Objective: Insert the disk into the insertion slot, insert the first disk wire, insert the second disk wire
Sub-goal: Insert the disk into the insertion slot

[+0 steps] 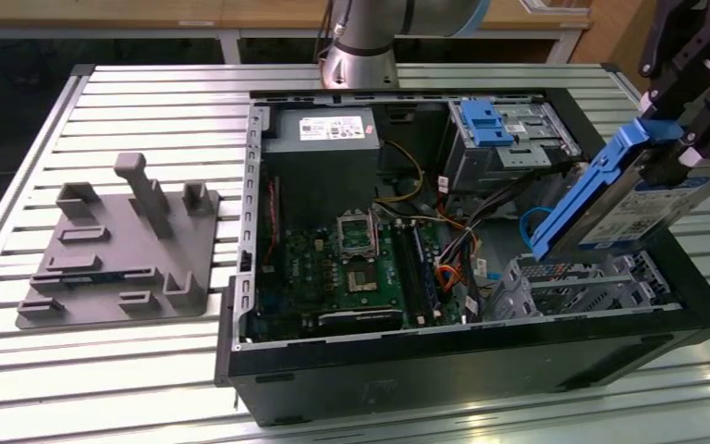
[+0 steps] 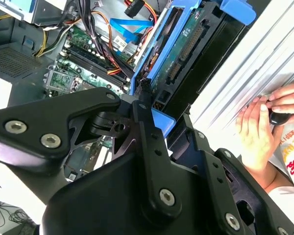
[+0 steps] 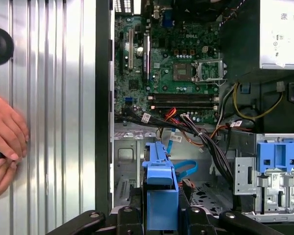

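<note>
Slatted metal table (image 1: 108, 388), open computer case (image 1: 454, 365): gripper (image 1: 686, 148) clamps the disk (image 1: 627, 217) tilted above the insertion slot (image 1: 583, 282), seemingly angled for entry.

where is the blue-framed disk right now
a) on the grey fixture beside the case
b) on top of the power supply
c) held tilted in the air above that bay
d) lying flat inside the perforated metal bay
c: in the exterior view the disk hangs tilted, clamped in the jaws, above the insertion slot and not yet in it.
</note>
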### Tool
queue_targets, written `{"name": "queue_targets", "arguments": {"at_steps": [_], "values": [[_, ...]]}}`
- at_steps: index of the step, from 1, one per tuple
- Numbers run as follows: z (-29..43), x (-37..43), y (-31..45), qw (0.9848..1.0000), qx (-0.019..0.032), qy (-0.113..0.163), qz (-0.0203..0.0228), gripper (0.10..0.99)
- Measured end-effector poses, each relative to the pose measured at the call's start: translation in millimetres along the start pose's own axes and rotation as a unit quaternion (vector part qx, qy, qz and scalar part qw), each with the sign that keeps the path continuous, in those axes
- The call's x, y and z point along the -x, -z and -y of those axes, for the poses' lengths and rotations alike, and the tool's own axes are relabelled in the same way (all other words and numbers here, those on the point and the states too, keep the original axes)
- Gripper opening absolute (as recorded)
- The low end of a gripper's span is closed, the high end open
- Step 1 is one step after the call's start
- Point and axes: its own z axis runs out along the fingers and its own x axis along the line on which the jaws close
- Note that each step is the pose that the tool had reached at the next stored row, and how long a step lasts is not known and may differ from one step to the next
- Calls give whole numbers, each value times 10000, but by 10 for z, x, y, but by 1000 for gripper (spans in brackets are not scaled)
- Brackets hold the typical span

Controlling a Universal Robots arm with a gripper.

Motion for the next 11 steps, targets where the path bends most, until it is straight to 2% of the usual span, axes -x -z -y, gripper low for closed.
{"name": "queue_targets", "arguments": {"at_steps": [11], "values": [[-2,-4,-70,10000,2,19,-5,361]]}}
